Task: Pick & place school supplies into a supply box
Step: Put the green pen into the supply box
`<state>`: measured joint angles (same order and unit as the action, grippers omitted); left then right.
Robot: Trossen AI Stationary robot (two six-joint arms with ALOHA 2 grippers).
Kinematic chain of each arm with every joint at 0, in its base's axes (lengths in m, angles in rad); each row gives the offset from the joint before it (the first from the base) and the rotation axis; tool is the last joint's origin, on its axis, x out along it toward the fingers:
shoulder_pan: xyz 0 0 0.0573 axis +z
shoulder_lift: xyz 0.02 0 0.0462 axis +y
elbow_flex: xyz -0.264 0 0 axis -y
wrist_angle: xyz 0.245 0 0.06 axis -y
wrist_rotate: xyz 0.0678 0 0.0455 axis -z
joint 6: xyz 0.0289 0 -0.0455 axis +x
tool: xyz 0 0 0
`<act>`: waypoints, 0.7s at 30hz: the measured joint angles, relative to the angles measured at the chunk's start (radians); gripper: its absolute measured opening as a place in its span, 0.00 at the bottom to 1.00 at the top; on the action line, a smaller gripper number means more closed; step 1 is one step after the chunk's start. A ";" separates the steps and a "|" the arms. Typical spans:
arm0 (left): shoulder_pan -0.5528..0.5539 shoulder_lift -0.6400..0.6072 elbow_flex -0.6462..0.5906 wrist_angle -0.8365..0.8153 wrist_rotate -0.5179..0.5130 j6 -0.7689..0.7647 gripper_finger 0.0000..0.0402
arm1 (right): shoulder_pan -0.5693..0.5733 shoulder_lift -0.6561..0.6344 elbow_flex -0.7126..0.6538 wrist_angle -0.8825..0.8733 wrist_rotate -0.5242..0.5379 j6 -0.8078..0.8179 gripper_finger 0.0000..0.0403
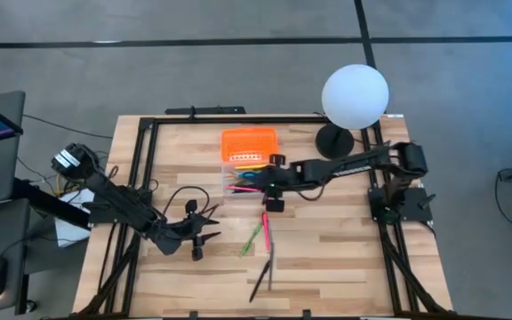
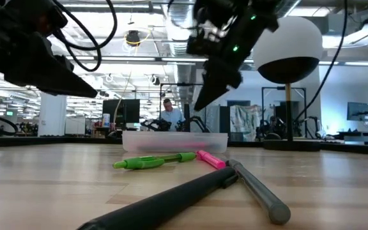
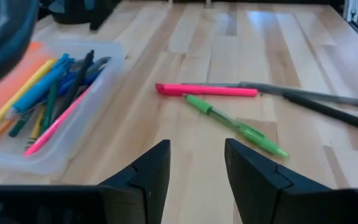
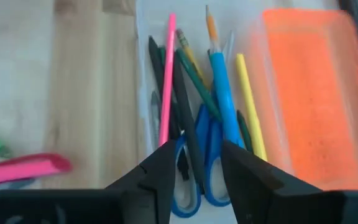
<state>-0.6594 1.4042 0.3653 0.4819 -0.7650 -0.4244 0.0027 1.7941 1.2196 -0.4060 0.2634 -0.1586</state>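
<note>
The clear supply box [image 1: 241,178] lies mid-table with its orange lid [image 1: 249,142] open flat on the far side. Inside it lie pens, pencils and blue-handled scissors [image 4: 205,134]. My right gripper [image 4: 194,171] hovers open above the box's near end [image 2: 174,140], touching nothing. On the table nearer me lie a green pen [image 3: 235,127], a pink marker [image 3: 207,91], a grey pen [image 3: 303,94] and a black pen [image 3: 340,115]. My left gripper [image 3: 197,165] is open, left of these loose pens [image 1: 201,240].
A white globe lamp [image 1: 355,96] stands on its dark base [image 1: 334,140] at the far right, close behind my right arm. Black rails [image 1: 145,169] frame the table's edges. Bare wood lies between my left gripper and the loose pens.
</note>
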 joint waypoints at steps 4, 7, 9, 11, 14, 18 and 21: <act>0.000 0.077 0.000 0.089 0.010 -0.007 0.37 | 0.014 -0.110 -0.119 0.071 0.000 0.001 0.30; 0.001 0.145 0.000 0.193 0.019 -0.006 0.37 | 0.020 -0.213 -0.233 0.170 0.000 0.022 0.30; 0.006 0.191 0.003 0.288 0.018 0.011 0.37 | 0.028 -0.275 -0.310 0.248 0.001 0.041 0.30; 0.020 0.237 0.025 0.355 0.025 0.027 0.37 | 0.040 -0.332 -0.387 0.316 0.001 0.056 0.30; 0.043 0.319 0.086 0.381 0.027 0.033 0.37 | 0.071 -0.400 -0.489 0.431 0.000 0.072 0.30; 0.071 0.435 0.187 0.379 0.052 0.090 0.37 | 0.132 -0.448 -0.609 0.572 0.001 0.071 0.30; 0.088 0.500 0.256 0.377 0.057 0.141 0.37 | 0.180 -0.463 -0.678 0.662 0.001 0.080 0.30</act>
<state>-0.5709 1.9041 0.6214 0.8585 -0.7078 -0.2832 0.1832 1.3313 0.5417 0.2565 0.2643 -0.0790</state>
